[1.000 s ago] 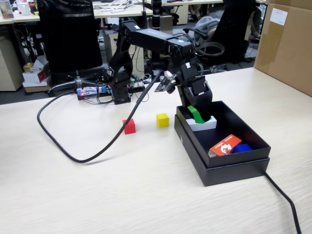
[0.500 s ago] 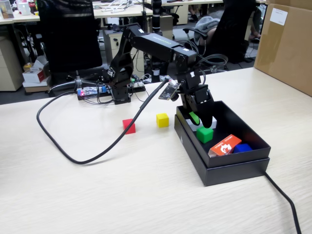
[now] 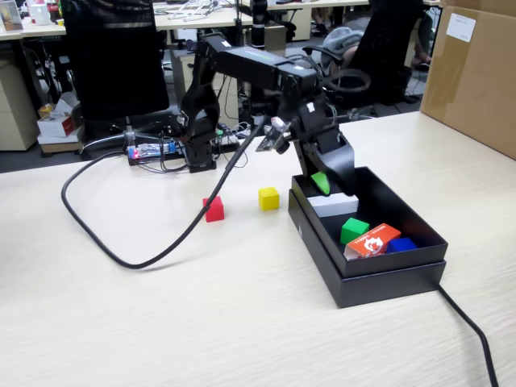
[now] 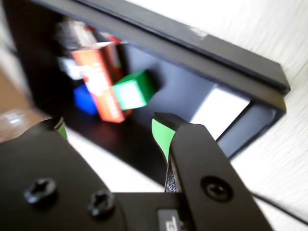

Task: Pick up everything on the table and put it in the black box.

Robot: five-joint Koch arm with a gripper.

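Note:
The green cube [image 3: 353, 230] [image 4: 133, 90] lies inside the black box [image 3: 322, 256] [image 4: 202, 45], leaning against an orange packet [image 3: 373, 239] [image 4: 101, 79]. My gripper [image 3: 326, 182] [image 4: 109, 129] hangs open over the box's far end, above a white block [image 3: 332, 205] [image 4: 219, 110], with nothing between its green-padded fingers. The red cube [image 3: 214, 209] and the yellow cube [image 3: 268, 198] sit on the beige table [image 3: 161, 322], left of the box in the fixed view.
A blue piece [image 3: 401, 244] lies in the box by the packet. A thick black cable [image 3: 145, 258] loops over the table's left part. Another cable [image 3: 472, 330] trails from the box's near right corner. A brown carton [image 3: 476, 72] stands at the back right.
The green cube left my gripper, dropped into the box and came to rest against the orange packet. My gripper has lifted back toward the box's far end, jaws open.

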